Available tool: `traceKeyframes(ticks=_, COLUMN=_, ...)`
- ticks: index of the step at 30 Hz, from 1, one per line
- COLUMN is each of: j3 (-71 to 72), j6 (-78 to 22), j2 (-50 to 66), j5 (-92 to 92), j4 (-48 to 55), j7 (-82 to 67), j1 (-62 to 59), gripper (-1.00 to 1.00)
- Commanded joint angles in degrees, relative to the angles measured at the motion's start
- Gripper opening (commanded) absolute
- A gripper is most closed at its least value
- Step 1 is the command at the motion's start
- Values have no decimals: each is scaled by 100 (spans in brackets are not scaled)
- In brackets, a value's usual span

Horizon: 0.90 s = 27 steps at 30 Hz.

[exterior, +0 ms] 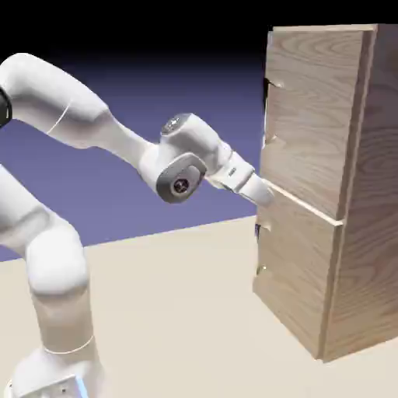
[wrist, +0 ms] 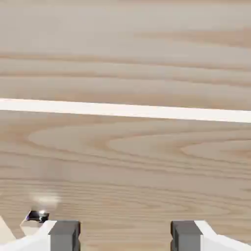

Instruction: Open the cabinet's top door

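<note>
So the gripper (wrist: 125,238) has its two grey fingertips (wrist: 64,234) spread apart with nothing between them, right up against the wood. A pale seam (wrist: 125,111) between the panels fills the hand view, plus a shiny bit of metal by one fingertip. From outside, the white arm (exterior: 116,140) reaches to the seam between the doors. The cabinet (exterior: 365,233) stands at the tabletop's (exterior: 179,311) right side.

White arm (exterior: 70,116), grey fingers (wrist: 64,234)
</note>
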Motion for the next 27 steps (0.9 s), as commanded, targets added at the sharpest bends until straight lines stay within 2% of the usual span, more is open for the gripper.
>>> traceKeyframes(ticks=1, j3=90, j6=-5, j2=-42, j5=250, j4=43, j7=135, j1=-80, gripper=0)
traceKeyframes(ticks=27, j3=2440, j6=-143, j2=-1123, j5=6729, j4=1161, j7=3629, j1=-2164, gripper=0)
